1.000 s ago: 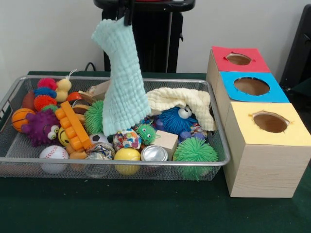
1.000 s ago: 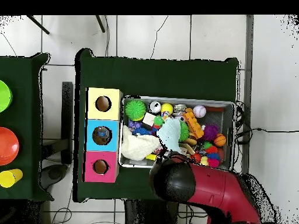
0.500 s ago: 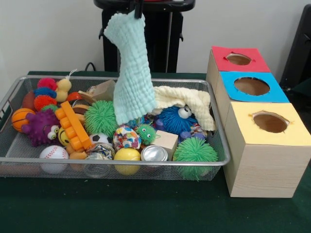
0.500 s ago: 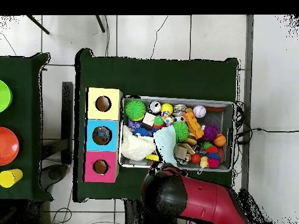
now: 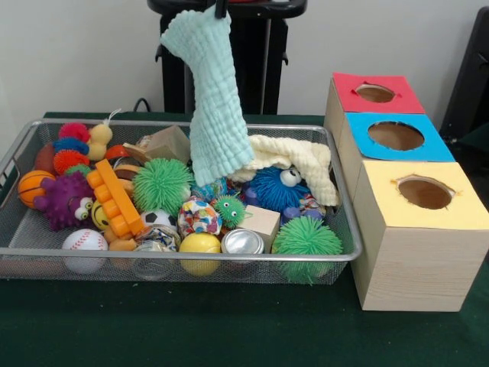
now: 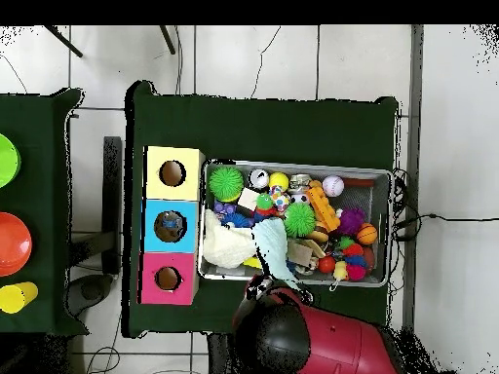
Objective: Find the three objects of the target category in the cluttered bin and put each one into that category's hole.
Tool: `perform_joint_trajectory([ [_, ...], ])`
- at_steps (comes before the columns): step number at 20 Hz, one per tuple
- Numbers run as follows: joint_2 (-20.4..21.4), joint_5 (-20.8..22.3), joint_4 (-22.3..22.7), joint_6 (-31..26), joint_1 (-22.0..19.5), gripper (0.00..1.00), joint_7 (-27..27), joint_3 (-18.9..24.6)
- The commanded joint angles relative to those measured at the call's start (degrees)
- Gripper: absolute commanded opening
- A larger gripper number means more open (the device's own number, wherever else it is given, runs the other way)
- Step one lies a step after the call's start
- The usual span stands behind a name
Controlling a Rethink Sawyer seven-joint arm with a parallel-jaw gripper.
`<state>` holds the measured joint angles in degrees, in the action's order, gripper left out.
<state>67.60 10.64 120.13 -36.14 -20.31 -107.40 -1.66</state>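
A pale blue waffle cloth [image 5: 214, 99] hangs from my gripper [image 5: 221, 9], which is shut on the cloth's top corner at the picture's upper edge. The cloth's lower end still reaches the toys at the back middle of the wire bin [image 5: 191, 258]. From above, the cloth [image 6: 274, 242] shows just past my red arm [image 6: 292, 341], which hides the gripper. A cream cloth [image 5: 294, 157] lies over toys at the bin's back right. Beside the bin stand three boxes with a red hole [image 5: 375, 93], a blue hole [image 5: 395, 135] and a yellow hole [image 5: 425, 193].
The bin holds several toys: a green spiky ball [image 5: 162, 185], a larger green one [image 5: 306, 241], a blue fuzzy creature [image 5: 275, 187], an orange brick [image 5: 116, 197], a baseball [image 5: 84, 243], a can [image 5: 242, 242] and a wooden block [image 5: 262, 222].
The gripper has carried the blue cloth up and toward the box side. The cloth's lower end has left the green spiky ball, which now shows whole.
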Motion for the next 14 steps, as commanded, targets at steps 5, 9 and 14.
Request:
perform_joint_trajectory([
  [5,-0.13,-2.29,1.12,-5.65,0.51,0.00,-5.99,-0.32],
  [9,0.24,-2.36,1.05,-6.09,0.78,0.00,-5.68,-0.39],
  [14,0.00,-2.66,1.89,-4.87,1.75,0.00,-6.30,-0.31],
])
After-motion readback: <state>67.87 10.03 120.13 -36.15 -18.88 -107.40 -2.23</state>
